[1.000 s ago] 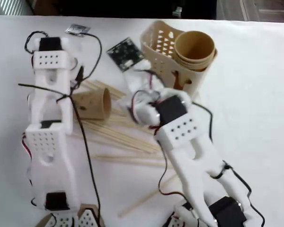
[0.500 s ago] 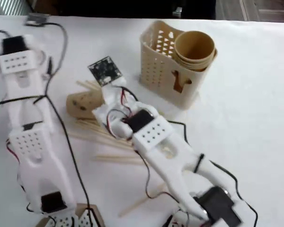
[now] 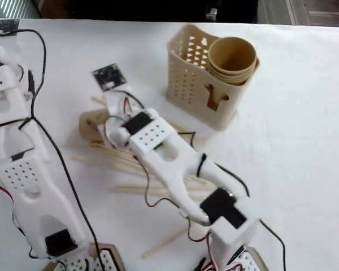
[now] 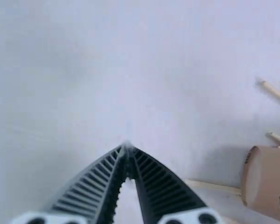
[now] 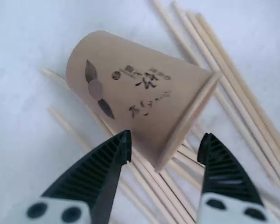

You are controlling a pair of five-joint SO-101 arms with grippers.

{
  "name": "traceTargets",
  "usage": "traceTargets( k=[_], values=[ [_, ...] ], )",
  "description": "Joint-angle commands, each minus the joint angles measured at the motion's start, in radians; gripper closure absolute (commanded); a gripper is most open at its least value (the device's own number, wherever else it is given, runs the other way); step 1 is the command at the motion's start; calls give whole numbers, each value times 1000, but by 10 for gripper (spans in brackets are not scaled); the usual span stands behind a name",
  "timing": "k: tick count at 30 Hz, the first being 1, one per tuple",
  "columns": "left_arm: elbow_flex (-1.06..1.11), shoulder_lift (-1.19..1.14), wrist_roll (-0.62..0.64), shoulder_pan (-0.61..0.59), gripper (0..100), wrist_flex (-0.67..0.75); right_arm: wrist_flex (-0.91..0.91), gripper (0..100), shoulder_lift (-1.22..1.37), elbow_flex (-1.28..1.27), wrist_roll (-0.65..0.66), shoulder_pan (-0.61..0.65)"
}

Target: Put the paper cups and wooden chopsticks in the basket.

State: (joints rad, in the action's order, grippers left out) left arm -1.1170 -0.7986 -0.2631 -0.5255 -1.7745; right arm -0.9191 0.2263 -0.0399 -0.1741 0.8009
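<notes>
— Handling first: how will the loose paper cup (image 5: pixel 135 100) take a grip?
— Light and thin-walled, so it crushes easily, I'd judge. It lies on its side and may roll. The best hold looks like across the body just behind the rolled rim, where it's stiffest. Gentle squeeze only.
— Where is it?
— On the table (image 3: pixel 305 113), left of centre in the high view, resting on scattered wooden chopsticks (image 5: pixel 235 86). The basket (image 3: pixel 192 84) stands upper centre-right, well apart, with a stack of cups (image 3: pixel 233 56) already inside.
— And the chopsticks?
— Stiff, thin, light, probably smooth. They're flat on the table, so hard to get under. I'd take a few at mid-length so they don't tip.
— Right arm pose?
— The right arm (image 3: pixel 169 164) stretches from the lower right of the frame diagonally up-left to the cup, wrist pitched down. The right pincer (image 5: pixel 167 137) is spread wide, jaws on either side of the cup's rim end. No contact that I can make out.
— Left?
— The left arm (image 3: pixel 22 175) runs up the left edge of the frame, its tip toward the upper left corner over bare table. The left pincer (image 4: pixel 127 149) is closed tip to tip with nothing between, the cup off to one side of it.
</notes>
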Motion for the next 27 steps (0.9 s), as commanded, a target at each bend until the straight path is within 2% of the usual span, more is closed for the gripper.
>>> traceTargets(
  k=[1,4,6,11,21,27],
  values=[
    [-34,8,8,-25,976,9,-41,828,2,100,3,41],
    [-32,-7,8,-36,976,9,-45,932,12,127,11,42],
    [-35,-31,8,-44,976,9,-47,979,1,132,87,35],
    [-38,-94,6,-51,976,9,-117,979,-94,138,206,25],
    [-38,-168,6,-58,976,11,-275,979,-461,138,477,18],
    [-38,-199,5,-58,976,11,-332,978,-696,138,706,-81]
  ],
)
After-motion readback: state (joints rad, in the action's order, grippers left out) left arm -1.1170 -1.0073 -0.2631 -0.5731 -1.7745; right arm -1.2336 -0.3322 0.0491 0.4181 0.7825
